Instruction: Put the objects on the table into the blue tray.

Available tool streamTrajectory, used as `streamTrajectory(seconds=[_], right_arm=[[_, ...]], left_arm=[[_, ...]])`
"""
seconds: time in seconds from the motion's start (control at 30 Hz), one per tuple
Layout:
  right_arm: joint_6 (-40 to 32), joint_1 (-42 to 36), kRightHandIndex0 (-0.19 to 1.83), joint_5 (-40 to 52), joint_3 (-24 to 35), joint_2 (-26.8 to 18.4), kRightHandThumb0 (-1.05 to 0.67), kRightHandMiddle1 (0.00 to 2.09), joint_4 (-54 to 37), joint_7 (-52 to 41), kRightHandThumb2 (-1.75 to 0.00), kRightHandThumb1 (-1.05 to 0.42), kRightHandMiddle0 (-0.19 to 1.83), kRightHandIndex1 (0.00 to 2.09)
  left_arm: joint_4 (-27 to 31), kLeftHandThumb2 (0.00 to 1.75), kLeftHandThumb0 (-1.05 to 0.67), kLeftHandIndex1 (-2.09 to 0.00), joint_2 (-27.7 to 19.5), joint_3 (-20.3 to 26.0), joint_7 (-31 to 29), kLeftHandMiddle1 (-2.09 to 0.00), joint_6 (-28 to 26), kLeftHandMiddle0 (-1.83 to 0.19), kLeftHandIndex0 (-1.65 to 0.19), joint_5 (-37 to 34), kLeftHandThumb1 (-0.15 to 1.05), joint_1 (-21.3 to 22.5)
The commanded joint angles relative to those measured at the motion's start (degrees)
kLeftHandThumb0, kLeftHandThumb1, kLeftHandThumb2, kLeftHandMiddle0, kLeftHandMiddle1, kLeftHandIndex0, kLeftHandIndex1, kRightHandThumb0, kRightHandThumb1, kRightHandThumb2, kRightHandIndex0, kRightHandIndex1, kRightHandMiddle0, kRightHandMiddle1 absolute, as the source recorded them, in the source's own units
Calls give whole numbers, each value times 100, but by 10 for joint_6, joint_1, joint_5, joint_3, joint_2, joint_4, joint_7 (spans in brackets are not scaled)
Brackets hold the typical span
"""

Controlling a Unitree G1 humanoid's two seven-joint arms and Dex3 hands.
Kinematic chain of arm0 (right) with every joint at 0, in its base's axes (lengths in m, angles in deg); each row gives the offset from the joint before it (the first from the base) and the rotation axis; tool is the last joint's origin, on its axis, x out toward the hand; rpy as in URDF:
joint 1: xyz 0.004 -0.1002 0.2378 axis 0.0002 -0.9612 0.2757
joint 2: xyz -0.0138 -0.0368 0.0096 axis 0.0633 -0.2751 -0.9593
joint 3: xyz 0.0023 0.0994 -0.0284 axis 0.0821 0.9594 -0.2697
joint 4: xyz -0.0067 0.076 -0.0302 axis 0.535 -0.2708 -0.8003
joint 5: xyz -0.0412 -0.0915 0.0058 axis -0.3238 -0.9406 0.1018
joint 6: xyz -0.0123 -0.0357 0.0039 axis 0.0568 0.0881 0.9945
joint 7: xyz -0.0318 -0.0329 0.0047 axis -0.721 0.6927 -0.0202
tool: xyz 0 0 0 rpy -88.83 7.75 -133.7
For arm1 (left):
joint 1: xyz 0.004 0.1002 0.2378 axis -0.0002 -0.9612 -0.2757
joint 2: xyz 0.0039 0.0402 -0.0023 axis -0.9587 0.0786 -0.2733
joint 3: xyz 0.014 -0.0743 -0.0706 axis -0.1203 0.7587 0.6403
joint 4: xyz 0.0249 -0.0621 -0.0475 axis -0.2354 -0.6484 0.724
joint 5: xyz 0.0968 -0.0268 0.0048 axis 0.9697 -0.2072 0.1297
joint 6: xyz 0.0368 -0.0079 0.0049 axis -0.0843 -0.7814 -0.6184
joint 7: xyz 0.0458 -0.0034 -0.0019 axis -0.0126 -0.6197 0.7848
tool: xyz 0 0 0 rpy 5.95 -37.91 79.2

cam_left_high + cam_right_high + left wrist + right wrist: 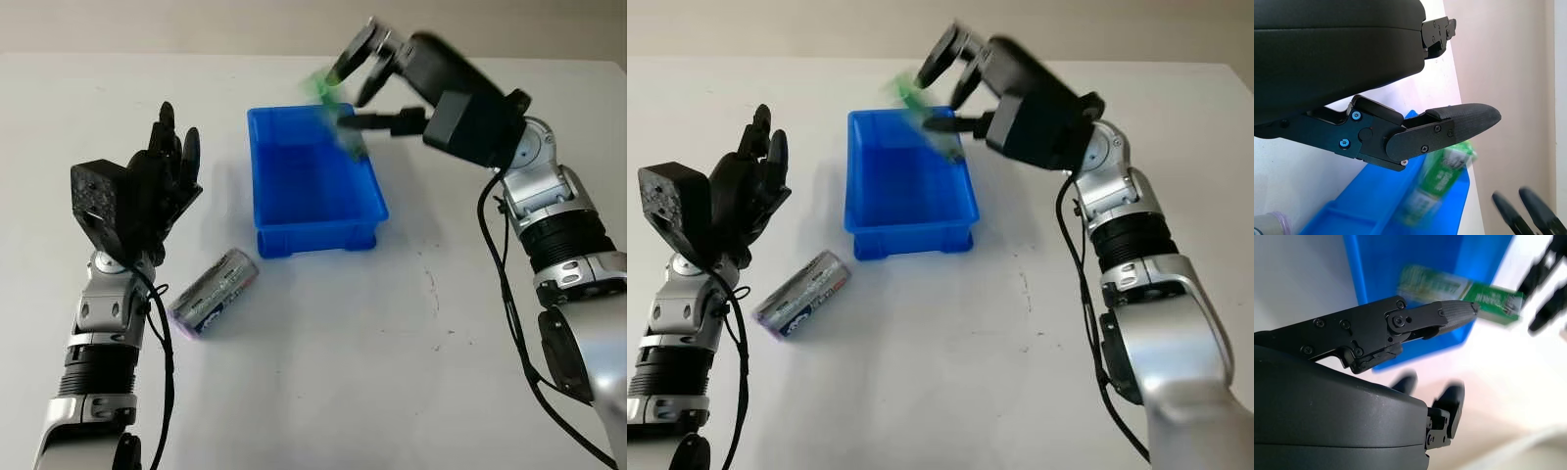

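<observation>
The blue tray sits in the middle of the white table. The right hand is up over the far right corner of the tray. Its fingers are apart and nothing is held in them. Just under that hand is a green box, long and thin, blurred and tilted. It lies across the far right rim of the tray, with one end outside the tray and the other end over the inside. I cannot tell if it touches the rim. In the right wrist view the green box shows past one black finger, with the blue tray behind it.

The left hand is to the left of the tray, raised above the table. It is open and holds nothing.

A silver can lies on its side on the table, near the tray's front left corner, a little apart from it.
</observation>
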Motion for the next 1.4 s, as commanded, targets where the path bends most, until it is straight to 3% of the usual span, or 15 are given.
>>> streamTrajectory(seconds=[0.0, 0.3, 0.57, 0.73, 0.87, 0.93, 1.03, 1.13, 1.27, 1.37], right_arm=[[18, 3, -18, 7, 2, -13, -78, 4, -3, -12, -27, -105, -19, 3], [45, -8, -19, 34, 24, -11, -73, 0, -7, -6, -31, -105, -19, 0], [49, -16, -19, 38, 49, -14, -76, 0, -2, 54, -34, -105, -19, 0], [11, -46, -19, 76, 99, -15, -82, 0, -30, 111, -41, -105, -19, 0], [-11, -92, -19, 81, 123, -37, -75, 0, -53, 134, -44, -105, -19, 0], [-18, -107, -19, 77, 126, -41, -73, 0, -59, 143, -44, -105, -19, 0], [-36, -132, -19, 75, 130, -45, -73, 0, -68, 153, -44, -105, -19, 0], [-52, -157, -19, 57, 125, -52, -74, 0, -80, 169, -44, -105, -19, 0], [-60, -176, -19, 67, 130, -48, -72, 0, -77, 160, -45, -105, -19, 0], [-63, -181, -19, 71, 129, -47, -72, 0, -73, 156, -45, -105, -19, 0]], left_arm=[[1, 68, -79, 0, 0, -1, 1, 0, 2, 19, 19, 1, 105, -6], [-22, 70, -79, 0, 3, -11, 6, 0, 24, 19, 19, 18, 105, 1], [-18, 70, -77, 0, -1, -6, 3, 0, 29, 19, 19, 16, 105, -1], [47, 65, -73, 0, -21, -11, 40, 0, 35, 19, 19, 66, 105, -26], [172, 62, -79, -1, -76, -37, 51, -2, 7, 18, 18, 174, 105, -70], [217, 58, -83, -2, -90, -36, 36, -3, -15, 19, 19, 192, 105, -84], [295, 45, -86, -3, -119, -22, -4, -5, -44, 18, 17, 190, 105, -110], [344, 29, -81, -5, -161, 7, -60, -6, -32, 17, 15, 164, 105, -134], [360, 17, -73, -7, -224, 52, -130, -6, -20, 14, 11, 129, 105, -143], [351, 17, -70, -6, -251, 68, -155, -6, -15, 14, 11, 117, 105, -140]])
